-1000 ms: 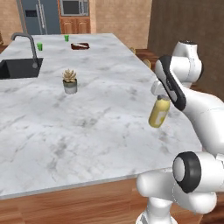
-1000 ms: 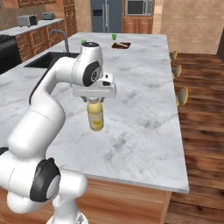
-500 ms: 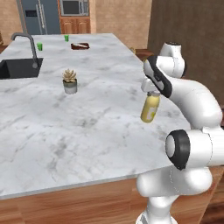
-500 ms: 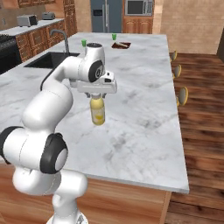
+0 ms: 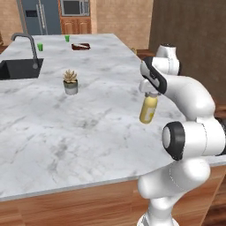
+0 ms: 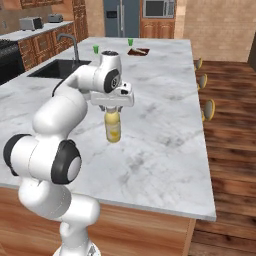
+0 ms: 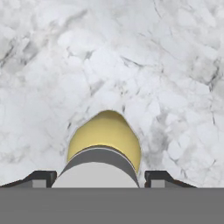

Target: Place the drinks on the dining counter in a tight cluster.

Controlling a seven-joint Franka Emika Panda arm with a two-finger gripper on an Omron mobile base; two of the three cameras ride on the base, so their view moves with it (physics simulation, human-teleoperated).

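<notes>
Hand view: we noted the gripper [image 7: 99,178] clamped on the yellow bottle's [image 7: 105,135] pale cap, bottle hanging upright above the marble table [image 7: 144,57].

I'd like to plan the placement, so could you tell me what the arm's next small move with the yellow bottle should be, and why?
Probably a gentle lowering. The gripper holds the yellow bottle by its cap, upright over bare marble on the dining counter, and whether its base touches the top I cannot tell. The fingers should likely open only once it stands.
</notes>
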